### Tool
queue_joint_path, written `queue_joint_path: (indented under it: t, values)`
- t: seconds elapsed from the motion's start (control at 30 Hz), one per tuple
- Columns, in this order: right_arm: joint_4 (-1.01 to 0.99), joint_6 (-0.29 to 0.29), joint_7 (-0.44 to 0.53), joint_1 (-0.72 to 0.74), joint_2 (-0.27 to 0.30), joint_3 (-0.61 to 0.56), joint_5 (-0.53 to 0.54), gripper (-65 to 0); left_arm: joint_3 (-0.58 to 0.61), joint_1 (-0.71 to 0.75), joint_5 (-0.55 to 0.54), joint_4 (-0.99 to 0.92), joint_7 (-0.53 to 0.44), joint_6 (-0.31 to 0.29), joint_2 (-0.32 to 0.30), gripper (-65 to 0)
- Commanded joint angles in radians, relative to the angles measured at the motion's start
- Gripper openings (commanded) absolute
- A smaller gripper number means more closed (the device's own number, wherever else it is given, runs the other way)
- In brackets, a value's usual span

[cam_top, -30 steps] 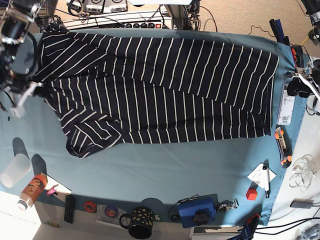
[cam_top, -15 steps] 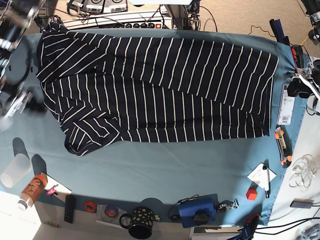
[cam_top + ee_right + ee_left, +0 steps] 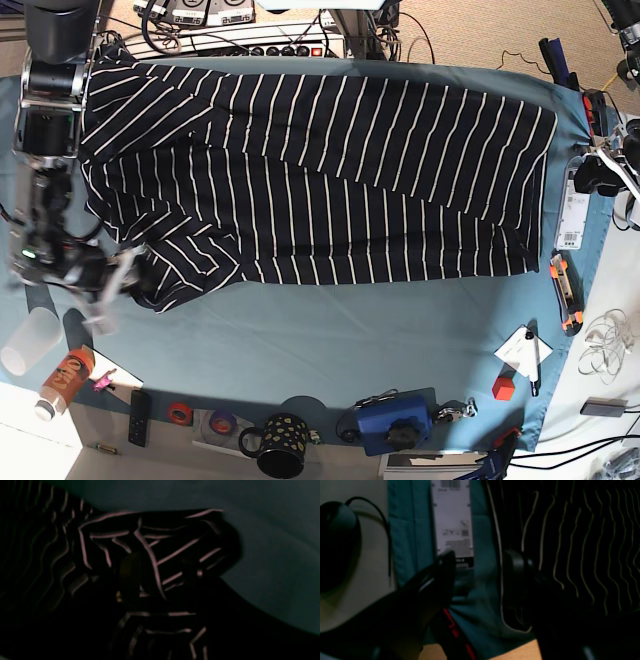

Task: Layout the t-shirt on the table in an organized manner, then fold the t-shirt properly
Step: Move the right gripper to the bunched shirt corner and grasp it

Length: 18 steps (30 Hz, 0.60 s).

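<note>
Right gripper (image 3: 112, 290), jaws now spread and empty, has swung down to the rumpled sleeve (image 3: 185, 272) at the t-shirt's (image 3: 330, 180) near-left corner, lying across the table (image 3: 330, 345); smoothing comes next. Left gripper (image 3: 612, 165) waits released far right.

base: bright, sharp | wrist views: dim, blurred, underexposed

striped t-shirt (image 3: 320, 180) spread lengthwise, rumpled, on teal table (image 3: 330, 330)
</note>
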Motion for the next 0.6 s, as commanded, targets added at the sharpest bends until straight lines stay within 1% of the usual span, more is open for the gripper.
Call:
queue_joint_path:
  t: [0.0, 0.07, 0.1, 0.2, 0.23, 0.27, 0.3, 0.33, 0.4, 0.43, 0.5, 0.57]
  values:
    - [0.013, 0.001, 0.027, 0.024, 0.011, -0.025, -0.036, -38.2, -0.009, -0.007, -0.014, 0.013, -0.02, 0.0, -0.024, -34.1]
    - [0.011, 0.001, 0.079, 0.017, 0.001, -0.084, -0.134, -38.2, -0.009, -0.007, -0.014, 0.013, -0.021, 0.0, -0.024, -34.1]
    - [0.011, -0.01, 0.096, 0.014, -0.005, -0.11, -0.171, -38.2, -0.009, -0.007, -0.014, 0.013, -0.022, 0.0, -0.024, -34.1]
    - [0.003, -0.044, 0.116, 0.014, -0.02, -0.162, -0.243, -38.2, -0.009, -0.007, -0.014, 0.013, -0.027, 0.0, -0.024, -34.1]
    - [-0.001, -0.046, 0.115, 0.014, -0.025, -0.171, -0.253, -38.4, -0.009, -0.007, -0.014, 0.013, -0.028, 0.0, -0.024, -34.1]
    - [-0.008, -0.047, 0.115, 0.014, -0.031, -0.173, -0.255, -40.2, -0.009, -0.007, -0.014, 0.013, -0.028, 0.0, -0.024, -34.1]
    - [-0.013, -0.047, 0.114, 0.014, -0.034, -0.173, -0.255, -43.5, -0.009, -0.007, -0.014, 0.013, -0.027, 0.0, -0.024, -34.1]
    - [-0.02, -0.047, 0.114, 0.014, -0.036, -0.173, -0.255, -48.5, -0.009, -0.007, -0.014, 0.013, -0.027, 0.0, -0.024, -34.1]
    - [-0.021, -0.048, 0.114, 0.014, -0.035, -0.173, -0.256, -60.9, -0.009, -0.007, -0.014, 0.013, -0.027, 0.0, -0.024, -34.1]
    - [-0.021, -0.051, 0.115, 0.015, -0.036, -0.172, -0.26, -65.0, -0.009, -0.007, -0.014, 0.013, -0.028, 0.0, -0.024, -34.1]
    - [-0.019, -0.052, 0.116, 0.023, -0.035, -0.169, -0.263, -65.0, -0.009, -0.007, -0.014, 0.013, -0.031, 0.0, -0.024, -34.1]
    - [-0.019, -0.053, 0.137, 0.032, -0.036, -0.154, -0.262, -65.0, -0.009, -0.007, -0.014, 0.013, -0.031, 0.0, -0.024, -34.1]
